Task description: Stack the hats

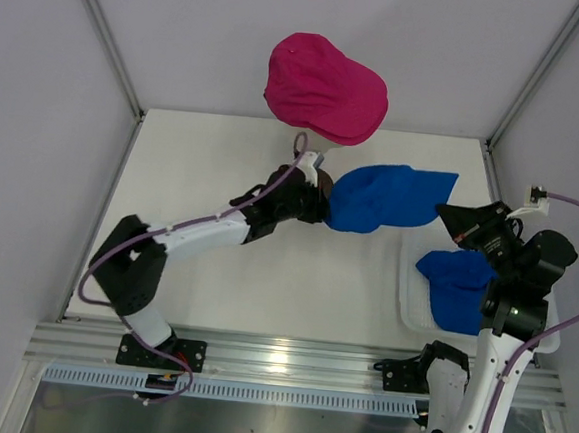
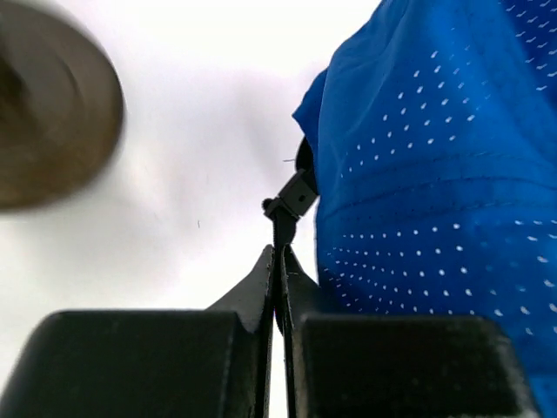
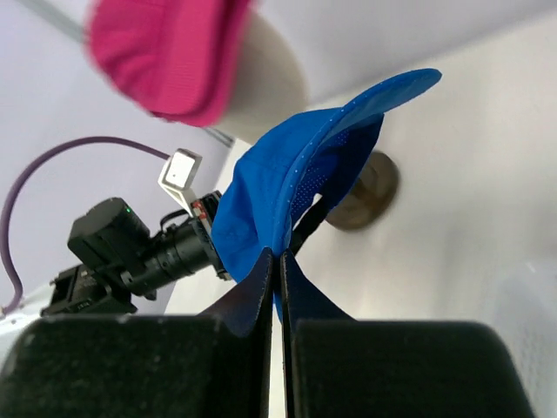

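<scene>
A magenta-pink cap [image 1: 325, 87] sits on the cream mannequin head at the back; it also shows in the right wrist view [image 3: 165, 52]. A royal blue cap [image 1: 386, 197] hangs above the table between both grippers. My left gripper [image 1: 323, 201] is shut on its dark back strap [image 2: 291, 196], with the blue fabric [image 2: 435, 174] to its right. My right gripper [image 1: 446, 213] is shut on the blue cap's edge [image 3: 296, 174] at the brim side. A second blue cap [image 1: 456, 288] lies in the white basket under my right arm.
The white mesh basket [image 1: 408, 304] stands at the table's right front. The mannequin head [image 3: 271, 80] stands on a dark round stand [image 2: 52, 113], just behind the held cap. Grey walls and metal posts close in the table.
</scene>
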Tool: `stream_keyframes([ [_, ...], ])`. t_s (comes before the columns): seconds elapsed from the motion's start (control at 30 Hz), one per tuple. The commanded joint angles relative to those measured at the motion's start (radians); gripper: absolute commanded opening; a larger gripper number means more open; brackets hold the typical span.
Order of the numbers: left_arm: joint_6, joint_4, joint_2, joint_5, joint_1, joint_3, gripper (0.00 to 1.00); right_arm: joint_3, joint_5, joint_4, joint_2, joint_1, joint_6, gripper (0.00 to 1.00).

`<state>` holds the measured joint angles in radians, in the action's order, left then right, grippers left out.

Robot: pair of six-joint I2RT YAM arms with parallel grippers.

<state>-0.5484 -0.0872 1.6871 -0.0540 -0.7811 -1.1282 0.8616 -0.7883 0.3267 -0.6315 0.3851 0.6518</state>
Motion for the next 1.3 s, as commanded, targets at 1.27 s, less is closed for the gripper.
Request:
stream_keyframes([
  [1.27, 0.145, 0.629, 0.062, -0.158, 0.632, -1.207, 0.01, 0.72, 0.278, -0.587, -0.787, -0.468, 0.242, 0.0],
])
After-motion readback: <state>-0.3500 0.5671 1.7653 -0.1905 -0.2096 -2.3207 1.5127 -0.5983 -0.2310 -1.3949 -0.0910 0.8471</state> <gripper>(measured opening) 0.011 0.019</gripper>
